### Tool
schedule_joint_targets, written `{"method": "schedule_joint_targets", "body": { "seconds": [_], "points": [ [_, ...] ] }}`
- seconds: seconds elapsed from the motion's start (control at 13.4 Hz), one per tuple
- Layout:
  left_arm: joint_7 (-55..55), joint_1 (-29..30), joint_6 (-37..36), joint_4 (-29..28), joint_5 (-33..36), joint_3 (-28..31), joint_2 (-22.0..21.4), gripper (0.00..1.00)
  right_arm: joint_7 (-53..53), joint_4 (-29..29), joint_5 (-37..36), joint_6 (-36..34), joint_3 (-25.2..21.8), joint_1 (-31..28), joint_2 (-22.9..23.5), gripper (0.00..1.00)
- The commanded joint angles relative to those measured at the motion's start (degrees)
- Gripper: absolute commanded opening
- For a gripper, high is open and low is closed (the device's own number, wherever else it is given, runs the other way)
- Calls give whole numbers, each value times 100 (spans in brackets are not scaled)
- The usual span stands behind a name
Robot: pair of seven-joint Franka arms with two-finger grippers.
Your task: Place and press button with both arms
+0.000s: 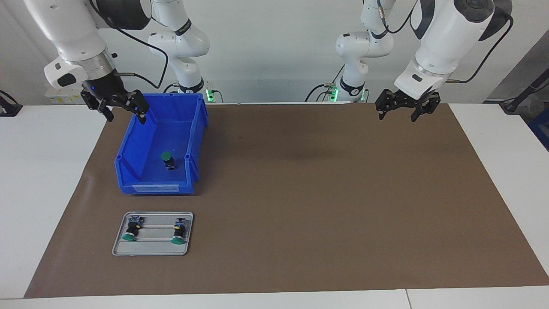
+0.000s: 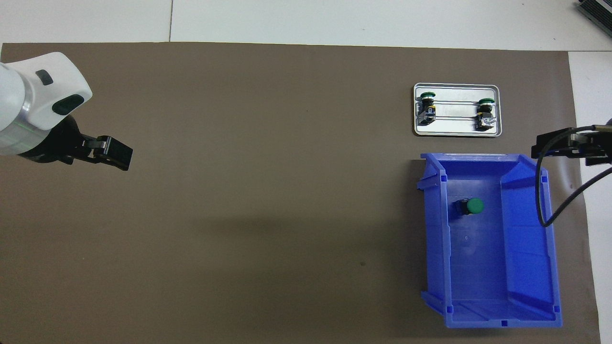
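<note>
**Even light, soft shadows**

I see bright, diffuse light from above. A faint blurred shadow lies mid-mat (image 1: pixel 309 154). The bin (image 1: pixel 128 171) casts a thin dark edge. Both views look sharp, without glare.

1. Both arms are built of glossy white rounded shells, the left arm (image 1: pixel 446 38) and the right arm (image 1: pixel 68 34) alike.
2. Black bands ring the joints, and a large black cap sits at each elbow.
3. A brushed silver collar joins each wrist to its hand.
4. Each hand is black and angular: the left hand (image 1: pixel 403 112), the right hand (image 1: pixel 122 112) (a small blue reflection shows on the right one).
5. Black cables loop loosely from the forearms to the wrists.
6. Dark oval insets mark the white wrist housings.
7. Green lights shine at both bases.
</note>
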Motion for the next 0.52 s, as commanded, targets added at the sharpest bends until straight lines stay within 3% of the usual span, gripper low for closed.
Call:
{"method": "schedule_joint_targets", "body": {
  "seconds": [0.0,0.45],
  "points": [
    [18,22,130,-230,63,-1,-182,100,66,42,-119,-30,-151,154,7,100],
    [9,22,130,-230,63,-1,-182,100,39,25,-110,-127,-151,207,-36,100]
  ]
}}
